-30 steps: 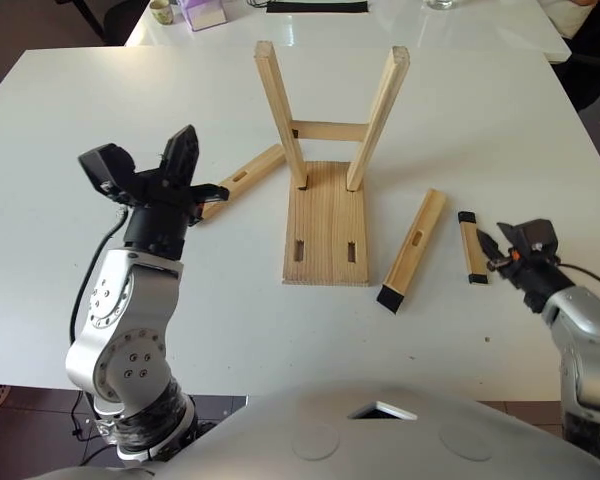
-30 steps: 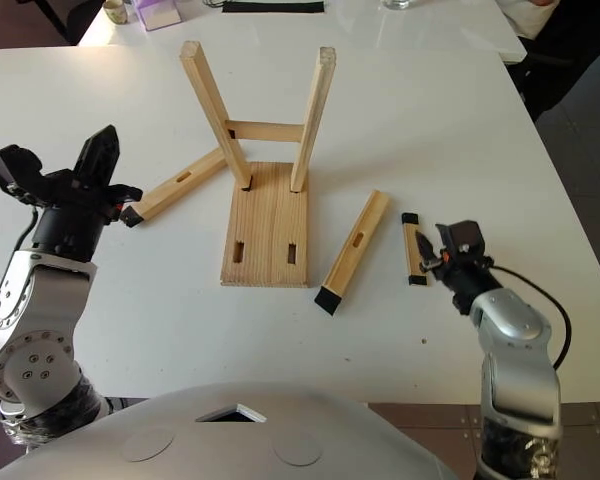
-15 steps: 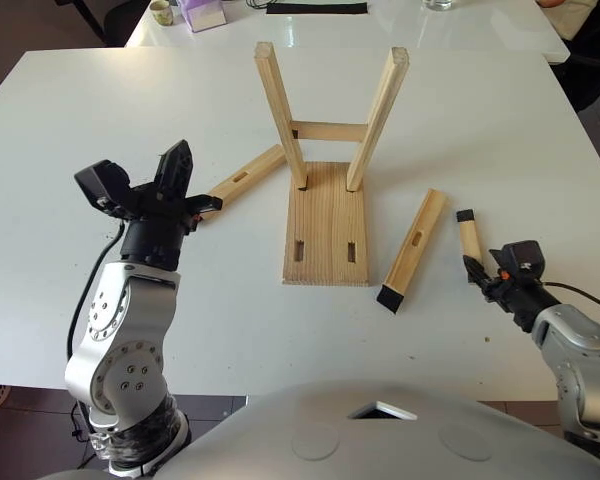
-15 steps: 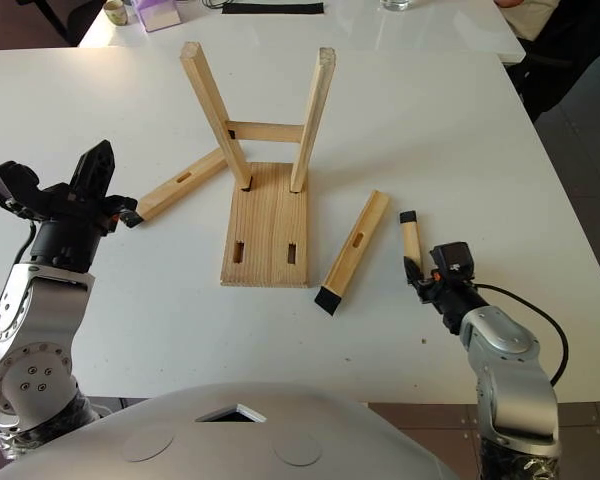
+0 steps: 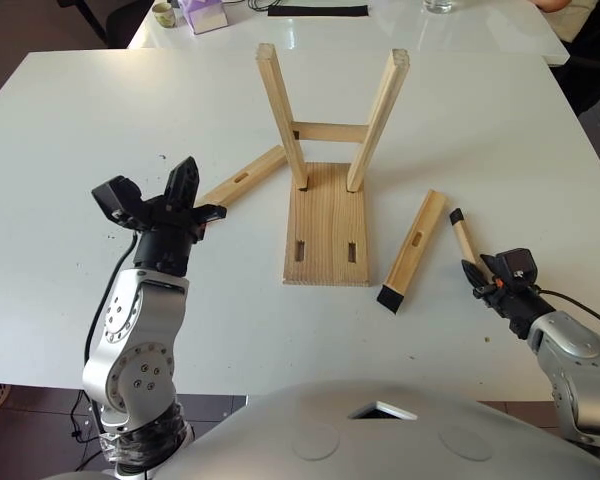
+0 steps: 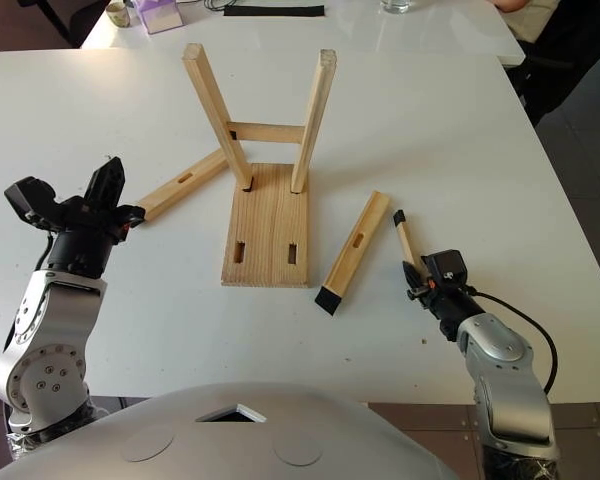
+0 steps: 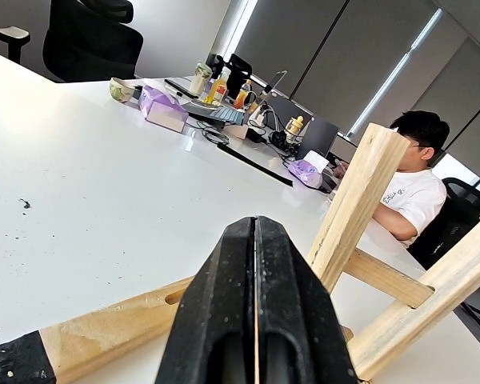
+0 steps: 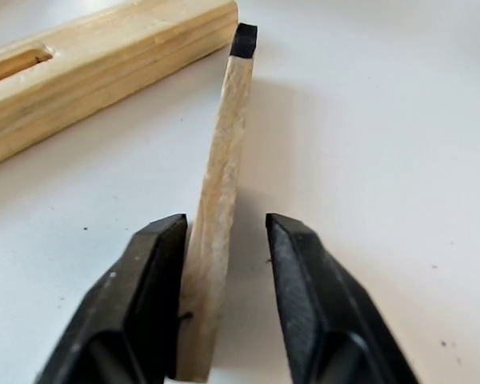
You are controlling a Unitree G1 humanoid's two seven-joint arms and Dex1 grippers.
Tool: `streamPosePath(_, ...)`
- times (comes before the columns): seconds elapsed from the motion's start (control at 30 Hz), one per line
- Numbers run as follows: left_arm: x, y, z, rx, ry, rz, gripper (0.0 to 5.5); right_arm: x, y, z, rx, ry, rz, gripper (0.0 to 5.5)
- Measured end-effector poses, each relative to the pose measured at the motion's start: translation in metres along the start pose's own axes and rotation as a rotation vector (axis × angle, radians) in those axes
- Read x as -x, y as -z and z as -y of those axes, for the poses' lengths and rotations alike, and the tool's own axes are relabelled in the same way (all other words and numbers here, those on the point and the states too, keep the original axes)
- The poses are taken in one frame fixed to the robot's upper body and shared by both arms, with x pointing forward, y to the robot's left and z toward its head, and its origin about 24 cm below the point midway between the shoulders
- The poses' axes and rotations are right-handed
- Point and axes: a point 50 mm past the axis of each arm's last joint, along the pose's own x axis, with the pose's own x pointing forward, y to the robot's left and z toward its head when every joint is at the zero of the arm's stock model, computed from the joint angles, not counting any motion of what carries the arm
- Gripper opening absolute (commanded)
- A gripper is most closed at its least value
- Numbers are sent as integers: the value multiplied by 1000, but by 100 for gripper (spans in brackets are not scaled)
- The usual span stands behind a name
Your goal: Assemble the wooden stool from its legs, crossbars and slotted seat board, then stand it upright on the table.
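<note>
We find the right pincer (image 8: 224, 236) open, gripping nothing, astride the crossbar (image 8: 232, 120), whose long axis runs straight ahead.

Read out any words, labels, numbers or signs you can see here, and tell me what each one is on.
No text can be read.
Seat board, legs and crossbars: bare wood, no print.
Purple box on the far desk: any marking is too small to read.
</note>
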Motion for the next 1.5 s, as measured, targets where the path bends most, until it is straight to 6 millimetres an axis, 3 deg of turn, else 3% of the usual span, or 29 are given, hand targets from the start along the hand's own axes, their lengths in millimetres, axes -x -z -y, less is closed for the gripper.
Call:
streamPosePath(0.23,2,6,3,-17,-21,-13,0,-3,6,18,49,4,41,42)
streamPosePath(0.33,0,1,2,-35,-48,17,0,-27,-10,41,60,50,101,42)
streamPosePath(0.43,-12,-10,5,-49,-18,70,0,-54,-72,56,59,112,283,42)
streamPosePath(0.53,-25,-20,14,-24,43,116,0,-64,-135,69,46,177,474,42)
streamPosePath(0.67,-46,-34,34,116,193,165,50,-65,-215,74,-20,160,720,42)
streamPosePath(0.8,-71,-64,77,421,498,191,124,-35,-307,49,70,-41,1060,42)
streamPosePath(0.9,-76,-97,107,685,738,203,171,6,-349,28,154,-225,1286,42)
streamPosePath(1.0,-74,-118,121,836,867,194,224,28,-354,7,243,-308,1368,42)
streamPosePath(1.03,-75,-120,122,852,875,181,237,26,-348,-2,292,-306,1351,42)
streamPosePath(1.13,-77,-121,122,863,857,125,294,-9,-312,-35,402,-284,1217,42)
streamPosePath(1.23,-79,-115,126,737,842,40,327,-20,-300,-51,417,-222,1210,42)
streamPosePath(1.4,-82,-92,121,438,782,-48,328,-17,-299,-69,454,-240,1245,42)
streamPosePath(1.5,-82,-89,121,412,795,-48,328,-16,-295,-77,469,-286,1249,42)
